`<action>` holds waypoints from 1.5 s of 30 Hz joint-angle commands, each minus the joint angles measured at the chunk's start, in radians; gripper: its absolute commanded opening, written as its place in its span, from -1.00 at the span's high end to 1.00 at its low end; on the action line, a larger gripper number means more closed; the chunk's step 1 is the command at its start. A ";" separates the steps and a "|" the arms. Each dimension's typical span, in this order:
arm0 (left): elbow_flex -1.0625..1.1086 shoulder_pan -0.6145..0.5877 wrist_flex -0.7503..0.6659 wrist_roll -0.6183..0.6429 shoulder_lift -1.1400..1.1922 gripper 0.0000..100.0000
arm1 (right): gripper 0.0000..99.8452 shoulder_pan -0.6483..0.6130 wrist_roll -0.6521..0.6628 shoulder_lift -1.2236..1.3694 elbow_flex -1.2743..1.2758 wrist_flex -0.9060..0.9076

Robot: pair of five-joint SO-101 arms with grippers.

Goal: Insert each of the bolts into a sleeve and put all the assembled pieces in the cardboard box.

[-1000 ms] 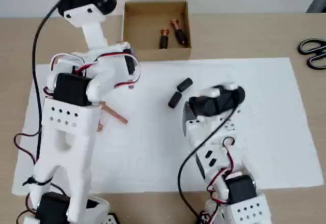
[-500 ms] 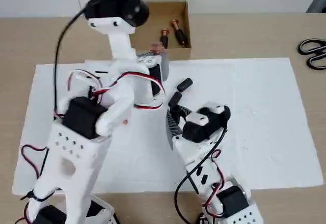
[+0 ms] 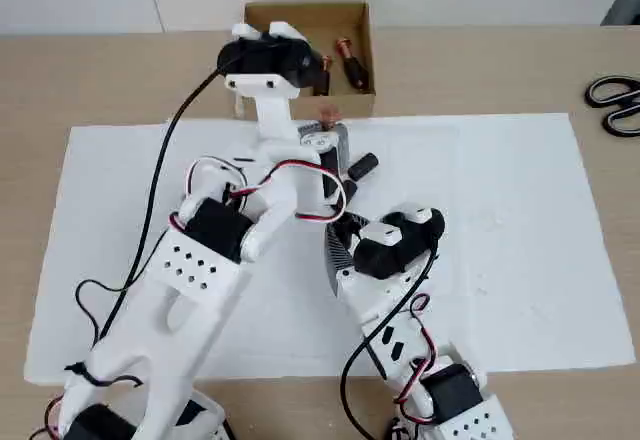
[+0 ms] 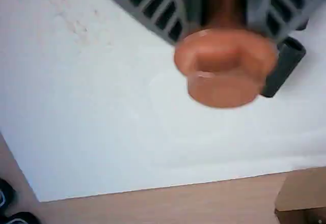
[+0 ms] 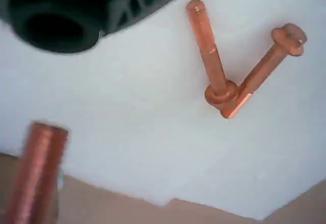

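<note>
You had left fingers (image 4: 145,2) clamped on a copper flanged bolt (image 4: 224,66) | right fingers (image 5: 145,0) clamped on a black cylindrical sleeve (image 5: 53,28) | risk: misalignment could have jammed the bolt.

Left gripper (image 3: 326,128), right gripper (image 3: 342,230) (both clamped)

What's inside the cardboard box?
One bolt in a dark sleeve lies in the box. A second lies beside it. The left arm covers much of the floor, so anything there is hidden.
</note>
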 commanded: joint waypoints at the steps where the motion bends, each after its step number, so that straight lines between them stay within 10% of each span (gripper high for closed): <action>1: 0.041 0.005 -0.057 0.005 -0.166 0.99 | 0.99 -0.002 -0.008 -0.018 -0.003 -0.031; 13: 0.464 0.074 -0.413 -0.106 -0.384 0.99 | 0.99 -0.004 -0.012 -0.018 -0.003 -0.030; 45: 0.506 0.080 -0.331 -0.101 -0.442 0.99 | 0.99 -0.027 -0.009 -0.016 0.000 -0.031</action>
